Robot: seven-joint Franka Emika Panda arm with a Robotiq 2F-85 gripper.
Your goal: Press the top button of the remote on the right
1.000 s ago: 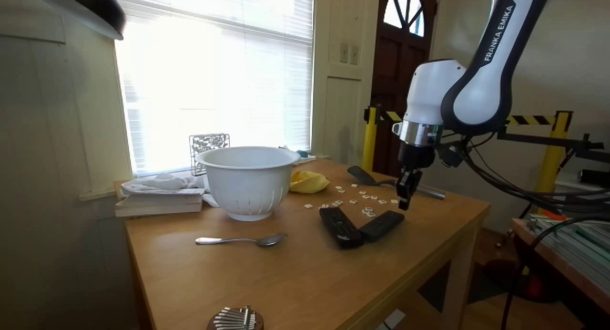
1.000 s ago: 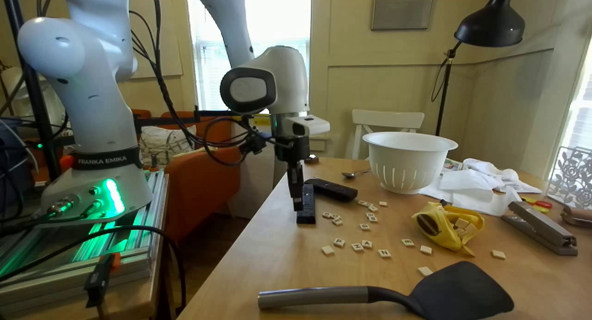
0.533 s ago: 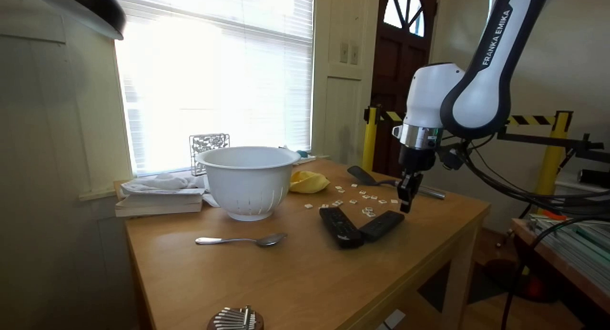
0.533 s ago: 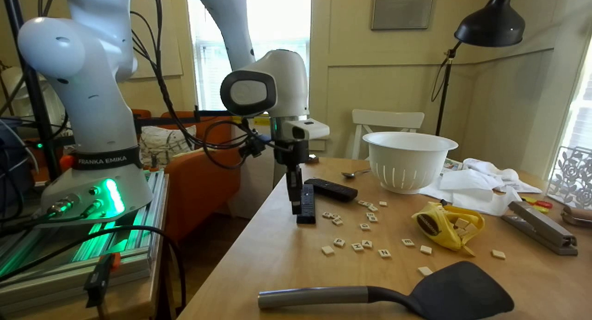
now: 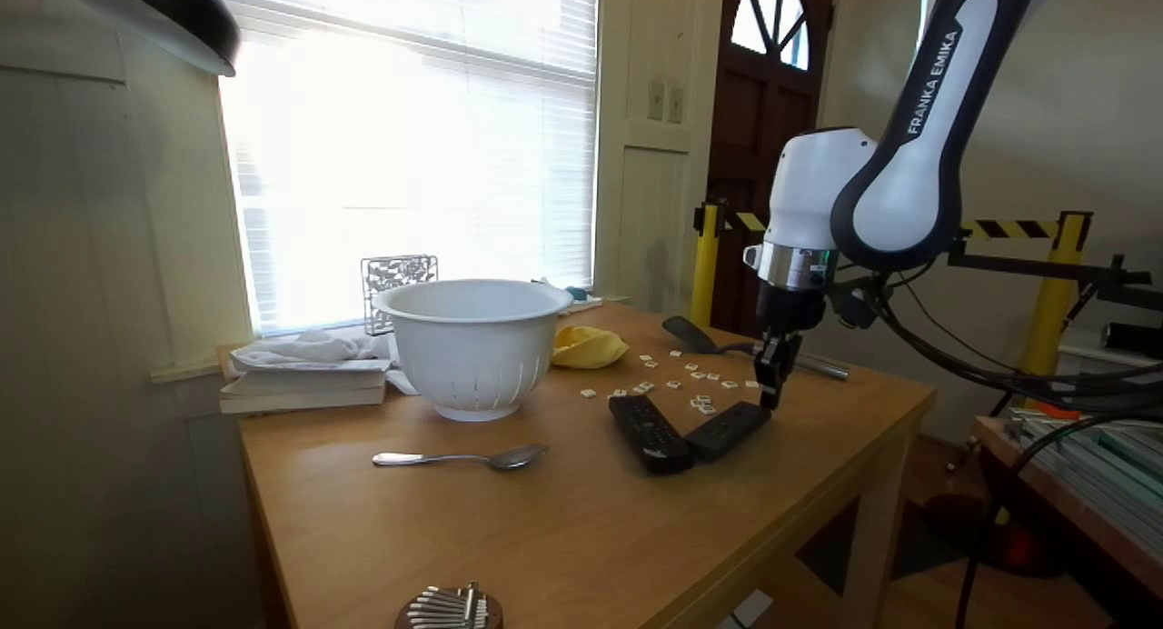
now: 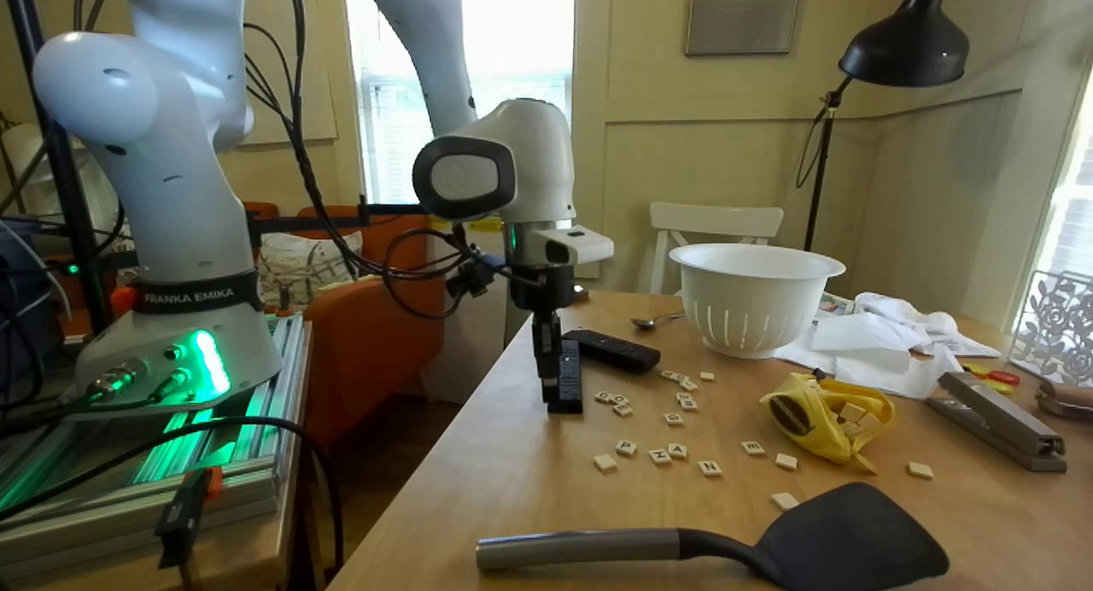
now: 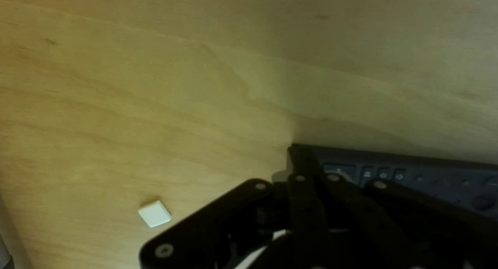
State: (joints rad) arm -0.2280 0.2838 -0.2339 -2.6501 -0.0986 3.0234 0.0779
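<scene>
"Where was the slim, oblong, dark grey plastic remote (image 5: 730, 431) seen?"

"Near the robot-side edge of the brown wooden desk (image 6: 478, 497), one end just at the tips of the black gripper (image 5: 770, 398); contact could not be told."

"And the fingers (image 7: 304, 160)?"

"Pressed together."

colander (image 6: 760, 294): white, slotted, upright
spoon (image 5: 500, 460): near the colander
spatula (image 6: 710, 543): black blade, grey handle
bag (image 6: 790, 407): yellow, tiles (image 6: 854, 413) inside
stapler (image 6: 1001, 420): near the bag
lamp (image 6: 907, 46): black shade
</scene>
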